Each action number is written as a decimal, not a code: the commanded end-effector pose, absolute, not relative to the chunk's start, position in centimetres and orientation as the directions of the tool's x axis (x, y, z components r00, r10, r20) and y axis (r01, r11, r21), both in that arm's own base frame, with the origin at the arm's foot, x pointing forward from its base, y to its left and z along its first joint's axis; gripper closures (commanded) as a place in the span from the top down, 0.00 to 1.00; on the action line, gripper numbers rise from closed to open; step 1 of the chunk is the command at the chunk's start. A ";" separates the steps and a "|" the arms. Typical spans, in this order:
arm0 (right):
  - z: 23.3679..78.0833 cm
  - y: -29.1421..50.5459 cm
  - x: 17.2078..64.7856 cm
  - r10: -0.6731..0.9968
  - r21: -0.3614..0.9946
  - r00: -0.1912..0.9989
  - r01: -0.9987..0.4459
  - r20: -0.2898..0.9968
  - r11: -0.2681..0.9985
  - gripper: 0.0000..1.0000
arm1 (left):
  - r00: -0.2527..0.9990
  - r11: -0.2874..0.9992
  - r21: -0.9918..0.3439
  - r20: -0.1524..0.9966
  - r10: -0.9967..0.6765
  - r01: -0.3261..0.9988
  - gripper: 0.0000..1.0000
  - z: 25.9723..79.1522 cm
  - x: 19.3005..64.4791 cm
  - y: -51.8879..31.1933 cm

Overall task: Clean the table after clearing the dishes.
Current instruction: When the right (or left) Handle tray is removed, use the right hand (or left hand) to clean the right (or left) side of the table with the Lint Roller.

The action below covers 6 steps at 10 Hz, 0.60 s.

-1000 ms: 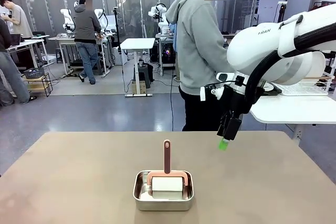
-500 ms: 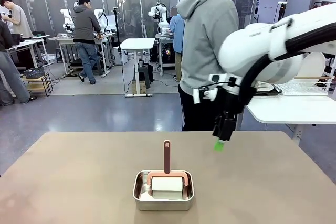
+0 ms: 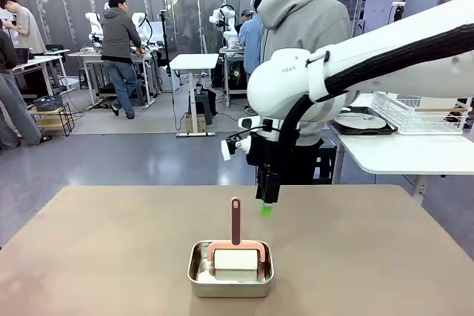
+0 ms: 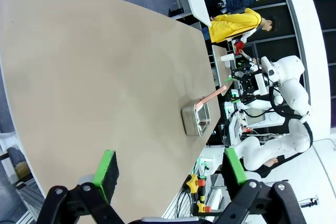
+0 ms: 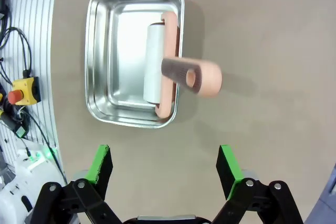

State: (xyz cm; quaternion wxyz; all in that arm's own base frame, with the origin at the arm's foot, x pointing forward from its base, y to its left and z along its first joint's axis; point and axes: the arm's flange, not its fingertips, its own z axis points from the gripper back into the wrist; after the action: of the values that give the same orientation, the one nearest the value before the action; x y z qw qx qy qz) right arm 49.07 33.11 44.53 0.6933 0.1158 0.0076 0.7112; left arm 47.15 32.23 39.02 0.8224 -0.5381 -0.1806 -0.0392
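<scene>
Right gripper (image 3: 265, 209), spread and empty, is held near the upright roller handle (image 3: 235, 220) in the steel pan (image 3: 194, 271) on the table (image 3: 96, 249); if closed off-centre, the handle may be knocked and the pan shoved

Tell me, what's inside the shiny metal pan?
A roller with a white roll and pink handle sits in the pan. The pan floor beneath it is hidden.

A steel pan (image 3: 229, 288) is holding a white roller (image 3: 235, 260), pink handle (image 3: 235, 221) standing upright; a person (image 3: 300, 27) in grey is standing near a wire rack (image 3: 415, 112).
</scene>
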 end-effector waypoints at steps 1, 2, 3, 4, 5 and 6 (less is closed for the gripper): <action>44.9 34.8 50.3 0.995 0.185 -0.027 -0.982 0.095 -0.044 1.00 | 0.929 0.431 -0.861 0.350 0.115 0.271 1.00 39.2 46.6 32.2; 44.8 35.7 50.8 0.996 0.190 -0.050 -0.980 0.079 -0.064 1.00 | 0.929 0.431 -0.861 0.350 0.115 0.271 1.00 39.2 46.6 32.2; 44.7 36.2 51.1 0.996 0.195 -0.051 -0.979 0.069 -0.064 1.00 | 0.929 0.431 -0.861 0.350 0.115 0.271 1.00 39.2 46.6 32.2; 44.7 36.7 51.3 0.997 0.199 -0.048 -0.978 0.058 -0.059 1.00 | 0.929 0.431 -0.861 0.350 0.115 0.271 1.00 39.2 46.6 32.2; 44.7 37.1 51.5 0.998 0.202 -0.050 -0.978 0.048 -0.059 1.00 | 0.929 0.431 -0.861 0.350 0.115 0.271 1.00 39.2 46.6 32.2; 44.8 37.6 51.6 0.998 0.206 -0.054 -0.977 0.035 -0.060 1.00 | 0.929 0.431 -0.861 0.350 0.115 0.271 1.00 39.2 46.6 32.2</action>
State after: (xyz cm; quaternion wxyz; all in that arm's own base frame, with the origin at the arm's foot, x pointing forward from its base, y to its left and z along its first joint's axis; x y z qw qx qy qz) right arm 51.39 36.40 44.36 0.6761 0.0974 0.0491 0.7287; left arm 47.16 32.23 39.02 0.8224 -0.5381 -0.1805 -0.0392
